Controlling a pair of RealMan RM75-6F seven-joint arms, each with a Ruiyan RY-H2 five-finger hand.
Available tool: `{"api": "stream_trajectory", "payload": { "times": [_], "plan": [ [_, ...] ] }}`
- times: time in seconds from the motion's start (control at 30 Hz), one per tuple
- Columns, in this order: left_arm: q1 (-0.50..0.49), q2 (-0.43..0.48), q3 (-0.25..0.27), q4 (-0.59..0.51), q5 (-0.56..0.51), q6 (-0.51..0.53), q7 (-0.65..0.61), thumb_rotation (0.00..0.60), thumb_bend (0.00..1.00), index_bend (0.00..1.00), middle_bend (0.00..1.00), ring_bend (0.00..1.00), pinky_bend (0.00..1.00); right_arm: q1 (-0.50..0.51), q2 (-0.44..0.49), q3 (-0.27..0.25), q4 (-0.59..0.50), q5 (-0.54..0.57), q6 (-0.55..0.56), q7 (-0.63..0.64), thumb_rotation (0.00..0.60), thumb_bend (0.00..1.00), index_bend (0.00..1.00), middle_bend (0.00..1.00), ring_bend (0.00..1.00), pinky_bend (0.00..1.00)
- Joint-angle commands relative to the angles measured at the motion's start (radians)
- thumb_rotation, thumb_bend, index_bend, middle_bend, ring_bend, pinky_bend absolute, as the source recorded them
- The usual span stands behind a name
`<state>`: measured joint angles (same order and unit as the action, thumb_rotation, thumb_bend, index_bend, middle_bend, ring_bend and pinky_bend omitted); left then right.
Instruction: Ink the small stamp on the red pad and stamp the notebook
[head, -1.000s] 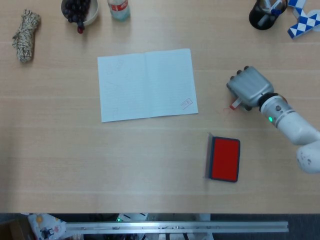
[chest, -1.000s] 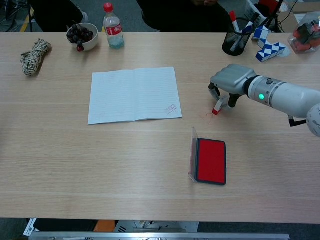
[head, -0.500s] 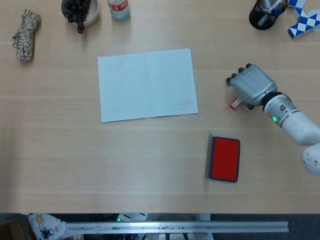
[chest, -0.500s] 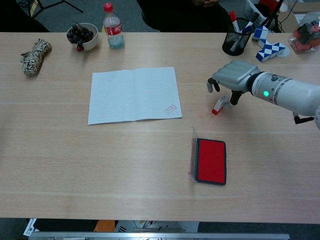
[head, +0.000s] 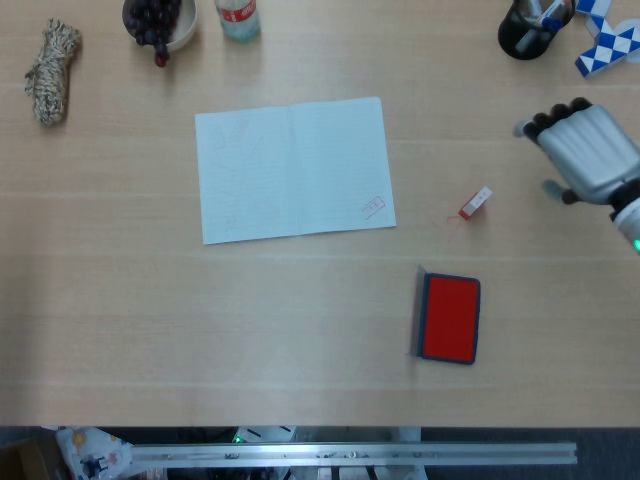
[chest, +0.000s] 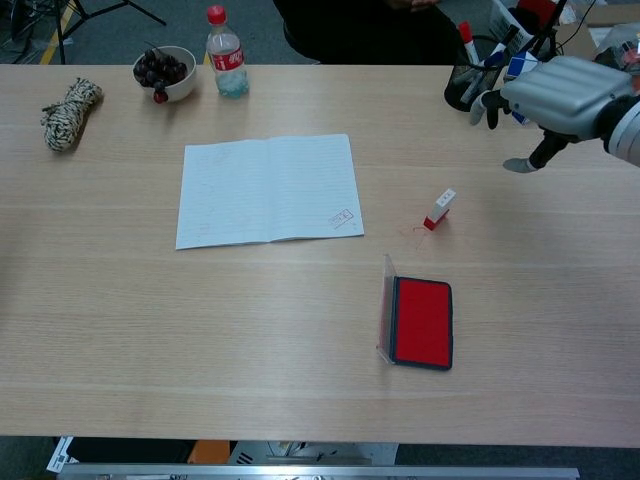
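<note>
On the surface (head: 300, 300):
Small stamp (head: 475, 203): standing upright, released right of notebook (head: 293, 168), behind red pad (head: 450, 318).
Right robot hand (head: 585, 152): hovering spread, holding nothing.
Notebook: already showing a print, so stamping looks done.

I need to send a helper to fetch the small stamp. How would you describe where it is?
Start at the open notebook, then look right toward the ink pad. The stamp stands alone on bare table right of the notebook, behind the pad, tiny, white with a red end.
</note>
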<state>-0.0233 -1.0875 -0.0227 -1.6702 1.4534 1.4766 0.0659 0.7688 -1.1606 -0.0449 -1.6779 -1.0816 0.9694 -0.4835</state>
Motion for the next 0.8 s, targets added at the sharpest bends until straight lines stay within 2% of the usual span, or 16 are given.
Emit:
{"api": "stream_trajectory", "payload": {
  "times": [0.03, 0.17, 0.37, 0.57, 0.8],
  "plan": [
    [-0.004, -0.012, -0.007, 0.007, 0.001, 0.006, 0.002, 0.600, 0.19, 0.13, 0.10, 0.21, 0.17, -0.080, 0.056, -0.011, -0.057, -0.009, 0.117, -0.023, 0.600, 0.27, 0.30, 0.38, 0.30, 0.30],
    [-0.010, -0.031, -0.011, 0.024, 0.021, 0.019, 0.002, 0.600, 0.19, 0.12, 0.10, 0.21, 0.17, -0.165, 0.090, -0.009, -0.102, 0.004, 0.246, -0.039, 0.600, 0.32, 0.32, 0.41, 0.31, 0.30],
    [-0.006, -0.074, -0.036, 0.054, 0.044, 0.080, -0.027, 0.600, 0.19, 0.10, 0.10, 0.20, 0.17, -0.293, 0.142, -0.018, -0.156, -0.026, 0.415, -0.026, 0.600, 0.32, 0.36, 0.42, 0.33, 0.30],
    [-0.004, -0.083, -0.043, 0.065, 0.058, 0.107, -0.051, 0.600, 0.19, 0.10, 0.10, 0.20, 0.17, -0.422, 0.191, -0.046, -0.178, -0.069, 0.535, 0.019, 0.600, 0.32, 0.36, 0.43, 0.33, 0.30],
    [-0.008, -0.069, -0.033, 0.047, 0.073, 0.099, -0.036, 0.600, 0.19, 0.10, 0.10, 0.20, 0.17, -0.521, 0.206, -0.053, -0.156, -0.133, 0.608, 0.079, 0.600, 0.32, 0.36, 0.43, 0.33, 0.30]
  ]
}}
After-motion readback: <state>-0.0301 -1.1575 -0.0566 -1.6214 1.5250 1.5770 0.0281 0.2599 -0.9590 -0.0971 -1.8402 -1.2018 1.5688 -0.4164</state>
